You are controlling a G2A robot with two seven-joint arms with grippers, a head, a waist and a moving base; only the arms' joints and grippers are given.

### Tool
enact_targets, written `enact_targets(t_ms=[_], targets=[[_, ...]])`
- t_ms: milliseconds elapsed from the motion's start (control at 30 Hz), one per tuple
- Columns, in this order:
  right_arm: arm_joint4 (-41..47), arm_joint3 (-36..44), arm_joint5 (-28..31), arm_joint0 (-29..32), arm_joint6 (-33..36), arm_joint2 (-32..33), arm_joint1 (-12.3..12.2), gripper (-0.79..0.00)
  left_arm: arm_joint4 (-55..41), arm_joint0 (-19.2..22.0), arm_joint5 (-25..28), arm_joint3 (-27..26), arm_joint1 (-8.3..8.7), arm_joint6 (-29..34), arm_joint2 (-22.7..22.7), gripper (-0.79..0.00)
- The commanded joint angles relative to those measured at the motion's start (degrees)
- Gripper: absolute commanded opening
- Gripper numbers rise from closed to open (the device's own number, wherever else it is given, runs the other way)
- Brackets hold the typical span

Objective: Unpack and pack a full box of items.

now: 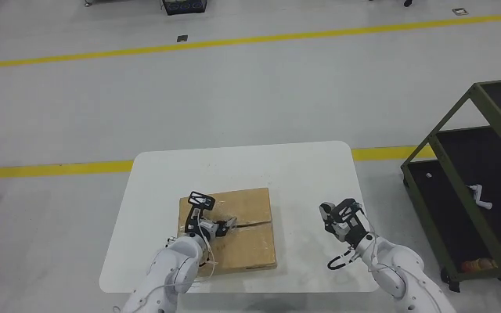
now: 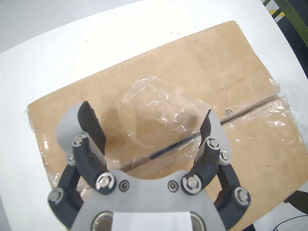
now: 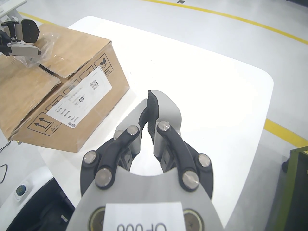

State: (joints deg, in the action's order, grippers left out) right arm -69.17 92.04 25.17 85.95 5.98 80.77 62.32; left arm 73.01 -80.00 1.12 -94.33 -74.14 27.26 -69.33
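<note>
Left claw (image 2: 148, 116), jaws apart, hangs above the seam (image 2: 250, 108) of the box (image 2: 216, 61) — loose clear film (image 2: 158, 102) between them; right claw (image 3: 151, 103), pressed together, well aside over the desk (image 3: 204, 78).

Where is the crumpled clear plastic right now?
In the left wrist view, the crumpled clear plastic lies on top of the cardboard box, by the seam between its flaps, directly in front of the open left claw.
</note>
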Motion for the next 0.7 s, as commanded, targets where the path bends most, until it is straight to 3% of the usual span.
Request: enact_targets(t_ms=[0, 167, 267, 400, 467, 600, 667], targets=[[0.0, 0.1, -0.1, 0.0, 0.0, 0.0, 0.0, -0.785, 0.1, 0.1, 0.4, 0.0, -0.02, -0.2, 0.2, 0.0], [0.0, 0.2, -0.1, -0.1, 0.2, -0.2, 0.0, -0.785, -0.7, 0.3, 1.1, -0.1, -0.06, -0.3, 0.3, -0.018], [0.0, 0.2, -0.3, -0.1, 0.1, -0.3, 0.1, -0.785, -1.1, 0.5, 1.6, -0.1, -0.07, -0.3, 0.4, -0.123], [0.0, 0.3, -0.5, 0.0, 0.2, -0.2, 0.1, -0.785, -1.0, 0.7, 2.2, 0.1, -0.08, -0.2, 0.8, -0.44], [0.0, 0.4, -0.6, 0.0, 0.1, -0.2, 0.1, -0.785, -0.9, 0.8, 2.3, 0.1, -0.09, -0.2, 0.9, -0.526], [0.0, 0.5, -0.7, 0.1, 0.2, -0.1, 0.1, -0.785, -1.0, 0.9, 2.5, 0.2, -0.12, -0.3, 1.2, -0.573], [0.1, 0.6, -0.7, 0.1, 0.3, -0.1, 0.1, -0.785, -0.8, 0.9, 2.5, 0.4, -0.13, -0.4, 1.3, -0.637]])
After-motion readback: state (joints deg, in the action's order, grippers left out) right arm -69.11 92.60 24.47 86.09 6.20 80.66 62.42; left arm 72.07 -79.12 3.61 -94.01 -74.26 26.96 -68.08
